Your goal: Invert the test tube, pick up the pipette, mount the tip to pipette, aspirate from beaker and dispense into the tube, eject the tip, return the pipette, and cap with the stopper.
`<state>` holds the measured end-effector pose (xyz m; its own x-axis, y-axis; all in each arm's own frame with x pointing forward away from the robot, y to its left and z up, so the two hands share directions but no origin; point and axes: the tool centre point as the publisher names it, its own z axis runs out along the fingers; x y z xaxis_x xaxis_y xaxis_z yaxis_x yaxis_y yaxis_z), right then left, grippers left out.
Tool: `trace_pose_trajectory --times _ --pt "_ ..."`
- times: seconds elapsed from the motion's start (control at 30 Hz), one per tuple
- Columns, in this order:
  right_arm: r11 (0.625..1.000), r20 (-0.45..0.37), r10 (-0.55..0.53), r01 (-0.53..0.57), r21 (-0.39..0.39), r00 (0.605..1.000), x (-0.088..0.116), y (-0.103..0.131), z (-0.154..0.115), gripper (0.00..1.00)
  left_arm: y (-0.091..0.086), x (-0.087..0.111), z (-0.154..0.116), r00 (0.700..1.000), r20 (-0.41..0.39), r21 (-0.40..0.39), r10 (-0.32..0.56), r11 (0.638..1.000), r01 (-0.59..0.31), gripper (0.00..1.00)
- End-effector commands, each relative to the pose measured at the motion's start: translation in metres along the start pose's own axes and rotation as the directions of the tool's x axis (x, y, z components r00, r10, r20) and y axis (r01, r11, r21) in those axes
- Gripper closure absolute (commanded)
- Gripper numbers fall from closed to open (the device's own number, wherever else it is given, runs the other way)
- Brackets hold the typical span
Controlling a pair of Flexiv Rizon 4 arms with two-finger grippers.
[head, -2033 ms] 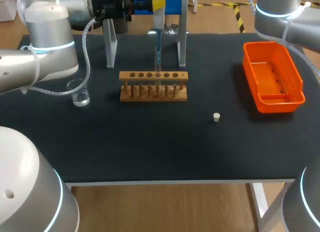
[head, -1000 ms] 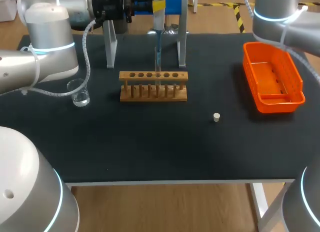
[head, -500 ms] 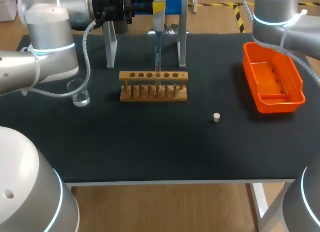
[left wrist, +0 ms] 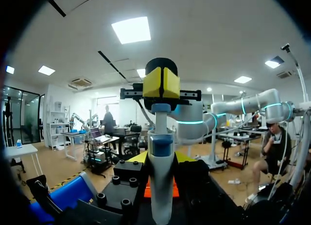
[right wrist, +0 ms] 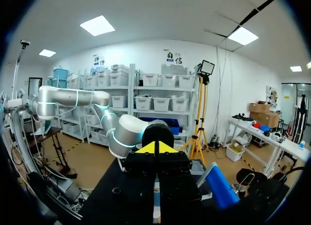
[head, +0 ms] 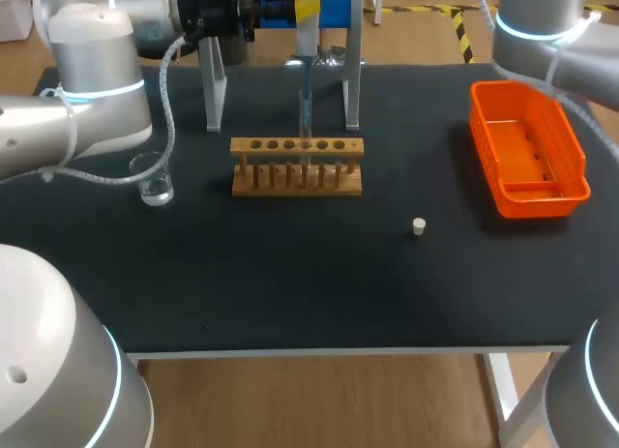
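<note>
Left gripper (head: pixel 308 11), head view, far centre: clamped on pipette (head: pixel 306 75), held upright over wooden rack (head: pixel 350 146). Tip (head: pixel 305 114) runs down into a rack hole; the tube itself is too faint to pick out.

Since a second ago only right arm (head: pixel 542 22) has shifted: it dipped and is now back up. Table things unmoved. Reads as a plunger stroke, so dispensing is probably under way or just done.

Count: one pipette, one rack, one stand (head: pixel 353 80), one beaker (head: pixel 153 180) left, one stopper (head: pixel 419 226) near right, one orange tray (head: pixel 513 129) far right.

Left wrist view: own fingers closed round the pipette barrel. Right gripper (left wrist: pixel 162 82) has its tips pressed together, holds nothing, and sits on plunger (left wrist: pixel 160 108).

Right wrist view: own tips meet in a wedge, nothing between.
</note>
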<state>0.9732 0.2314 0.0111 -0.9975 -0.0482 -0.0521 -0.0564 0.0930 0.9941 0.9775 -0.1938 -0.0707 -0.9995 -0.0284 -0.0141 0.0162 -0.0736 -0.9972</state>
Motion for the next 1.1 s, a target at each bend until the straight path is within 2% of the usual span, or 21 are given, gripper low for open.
trace_pose_trajectory --times 0.03,0.07,0.1,0.17,0.3,0.43,0.57,0.8,1.1 --pt "1.000 0.010 -0.030 0.030 -0.007 0.999 0.015 0.016 -0.021 0.67 0.000 -0.001 -0.001 1.000 -0.006 -0.001 -0.001 1.000 0.001 1.00" --pt "0.999 0.004 -0.041 0.041 -0.017 0.999 0.017 0.018 -0.027 0.21 0.000 -0.001 -0.001 1.000 -0.006 -0.001 -0.001 1.000 0.001 1.00" --pt "0.998 -0.003 -0.048 0.047 -0.034 0.999 0.019 0.021 -0.032 0.00 0.000 -0.001 -0.001 1.000 -0.006 -0.001 -0.001 1.000 0.001 1.00" --pt "0.995 -0.015 -0.062 0.061 -0.073 0.998 0.025 0.023 -0.045 0.00 0.000 -0.001 -0.001 1.000 -0.006 -0.001 -0.001 1.000 0.001 1.00" --pt "0.990 -0.005 -0.097 0.096 -0.104 0.995 0.035 0.012 -0.073 0.00 0.000 -0.001 -0.001 1.000 -0.006 -0.001 -0.001 1.000 0.001 1.00" --pt "0.985 -0.004 -0.137 0.135 -0.103 0.991 0.043 -0.004 -0.094 0.00 0.000 -0.001 -0.001 1.000 -0.006 -0.001 -0.001 1.000 0.001 1.00" --pt "0.987 0.014 -0.135 0.135 -0.085 0.991 0.047 -0.032 -0.111 0.00 0.000 -0.001 -0.001 1.000 -0.006 -0.001 -0.001 1.000 0.001 1.00" --pt "0.989 0.010 -0.140 0.141 -0.054 0.990 0.048 -0.075 -0.116 0.00 0.000 -0.001 -0.001 1.000 -0.006 -0.001 -0.001 1.000 0.001 1.00" --pt "0.997 -0.009 -0.077 0.077 0.019 0.997 0.034 -0.148 -0.096 0.00 0.000 -0.001 -0.001 1.000 -0.006 -0.001 -0.001 1.000 0.001 1.00"
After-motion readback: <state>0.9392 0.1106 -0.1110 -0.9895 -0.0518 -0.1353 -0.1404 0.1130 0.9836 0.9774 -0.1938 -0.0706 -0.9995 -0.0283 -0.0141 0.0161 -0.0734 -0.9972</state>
